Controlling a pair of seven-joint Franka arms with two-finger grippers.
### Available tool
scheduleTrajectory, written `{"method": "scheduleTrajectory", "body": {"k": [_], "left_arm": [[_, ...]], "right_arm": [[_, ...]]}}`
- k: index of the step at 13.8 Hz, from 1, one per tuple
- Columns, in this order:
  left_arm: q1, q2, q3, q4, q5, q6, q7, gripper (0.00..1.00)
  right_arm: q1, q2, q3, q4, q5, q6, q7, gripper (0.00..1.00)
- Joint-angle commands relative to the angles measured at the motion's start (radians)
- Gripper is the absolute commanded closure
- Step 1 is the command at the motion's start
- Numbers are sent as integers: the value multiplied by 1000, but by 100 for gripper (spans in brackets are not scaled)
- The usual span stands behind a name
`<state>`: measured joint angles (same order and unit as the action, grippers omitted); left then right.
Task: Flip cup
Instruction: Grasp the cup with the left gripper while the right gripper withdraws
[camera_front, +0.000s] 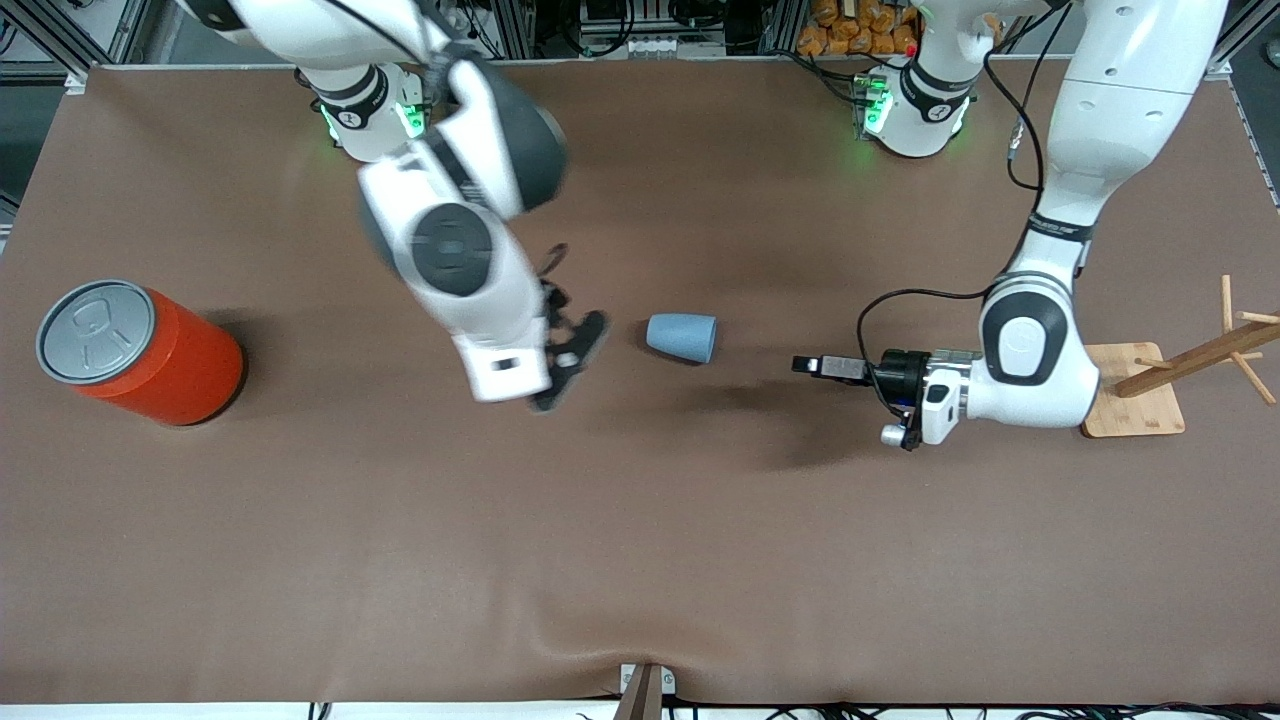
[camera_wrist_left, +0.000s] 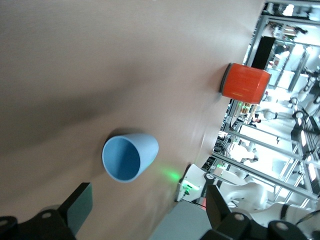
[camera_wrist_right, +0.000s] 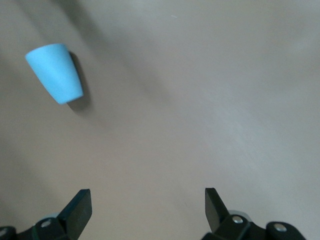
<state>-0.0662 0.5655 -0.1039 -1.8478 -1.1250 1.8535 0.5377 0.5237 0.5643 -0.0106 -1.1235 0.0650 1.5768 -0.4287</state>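
Front view shows the cup (camera_front: 682, 336) lying on its side on the brown table (camera_front: 640, 560), between the two grippers and touching neither. Its wide rim faces the left gripper (camera_front: 806, 365), whose fingers point at it from the left arm's end; the narrow base faces the right gripper (camera_front: 578, 362). In the left wrist view the fingers (camera_wrist_left: 79, 204) stand wide apart, with the cup (camera_wrist_left: 129, 157) ahead of them, its dark blue inside visible. In the right wrist view the fingers (camera_wrist_right: 77, 207) are also wide apart over bare table, the cup (camera_wrist_right: 55, 73) well ahead and to one side. An orange can (camera_front: 140, 352) stands at the right arm's end, a wooden rack (camera_front: 1180, 375) at the left arm's end.
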Motion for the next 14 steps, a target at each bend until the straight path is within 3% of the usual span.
{"method": "scheduleTrajectory", "body": {"k": [1, 3, 6, 10, 14], "left_arm": [[-32, -7, 3, -57, -71, 58, 160, 0], [-66, -2, 3, -80, -142, 68, 218, 0], [-102, -1, 3, -93, -176, 99, 231, 0], [-124, 33, 3, -117, -225, 104, 298, 9], [-179, 48, 4, -131, -286, 150, 320, 18]], "right_arm": [[-69, -79, 11, -38, 1, -29, 16, 0], [-122, -107, 9, -39, -2, -58, 22, 0], [-288, -115, 32, -39, 16, -93, 45, 0], [-454, -115, 58, -67, 18, -110, 56, 0], [-514, -116, 60, -71, 24, -132, 232, 0]]}}
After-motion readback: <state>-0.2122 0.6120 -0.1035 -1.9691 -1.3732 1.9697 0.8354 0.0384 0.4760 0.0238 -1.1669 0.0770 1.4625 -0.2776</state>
